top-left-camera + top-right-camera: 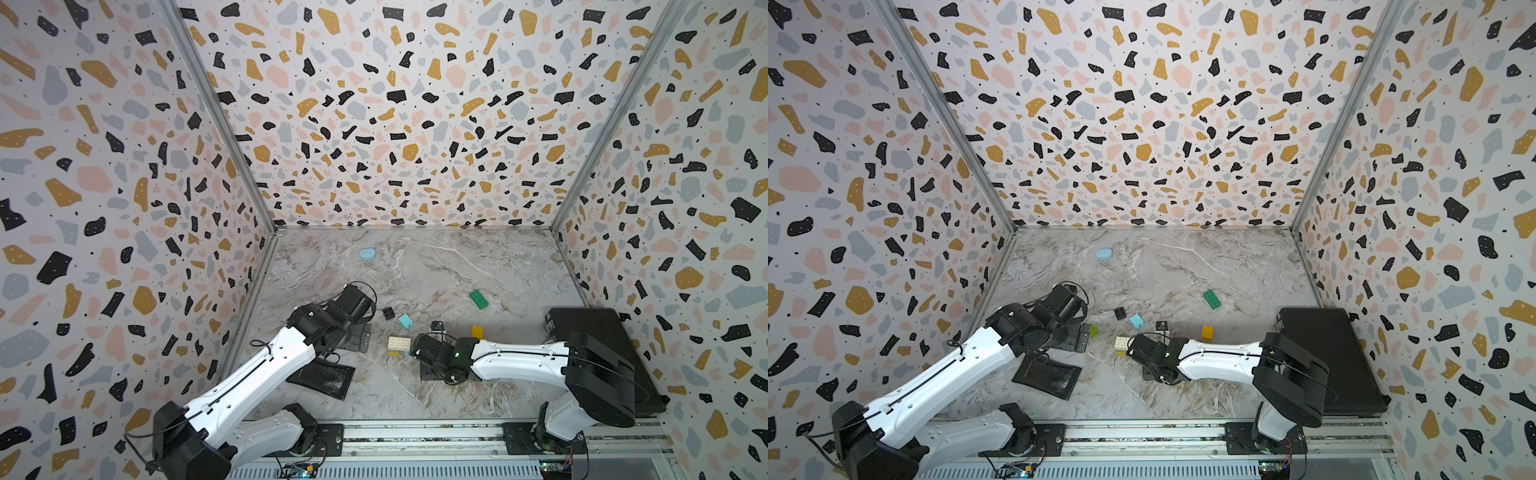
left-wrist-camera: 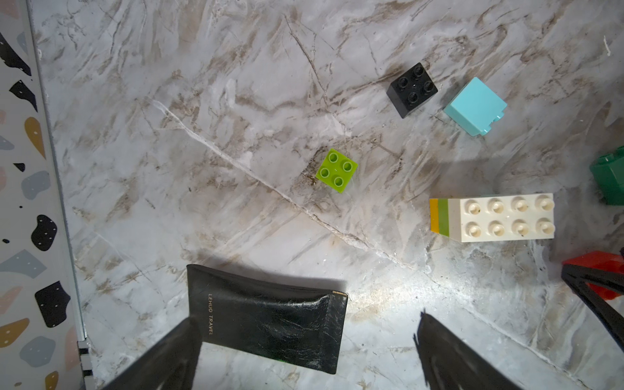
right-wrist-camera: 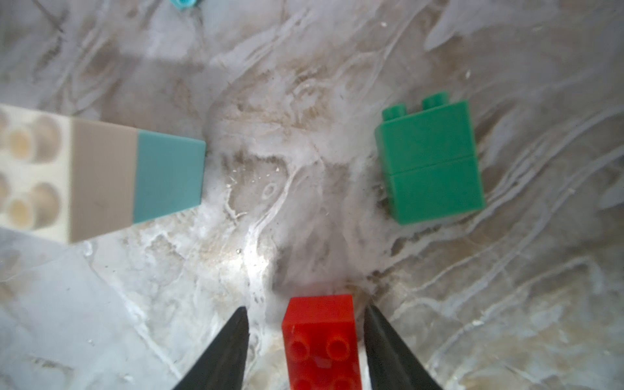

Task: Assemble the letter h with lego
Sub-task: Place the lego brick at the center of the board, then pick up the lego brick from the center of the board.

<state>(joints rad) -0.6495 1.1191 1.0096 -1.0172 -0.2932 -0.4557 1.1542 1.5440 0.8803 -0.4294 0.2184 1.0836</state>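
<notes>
Found the fingers (image 3: 229,351) of the right gripper (image 3: 305,308) parted either side of the red brick (image 3: 319,337), a clear gap on one flank, next to none on the other: released, not clenched. Saw the brick resting studs-up on the marble table (image 3: 304,152), near the middle of the scene, just right of the white brick (image 2: 503,217) and a little nearer; could not make it out in the top views, hidden under the right wrist. Read that straddle as a line-up across the brick's smooth side walls, the faces giving a square pinch and leaving the studs free.

Noted the white brick lying studs up on other lego, lime and yellow showing at its left end, light blue at its right: took this for the arch of the h, kept central within reach of both arms. Counted loose stock around it: black brick (image 2: 412,89) and light-blue brick (image 2: 475,106) just beyond, lime brick (image 2: 336,170) to the left, dark green pair (image 3: 429,162) farther right, yellow brick (image 1: 478,331) to the right. Found the left gripper (image 2: 305,317) wide open and empty, hovering near the black pouch (image 2: 266,324) at the near left, probably parked clear of the right arm's work.
</notes>
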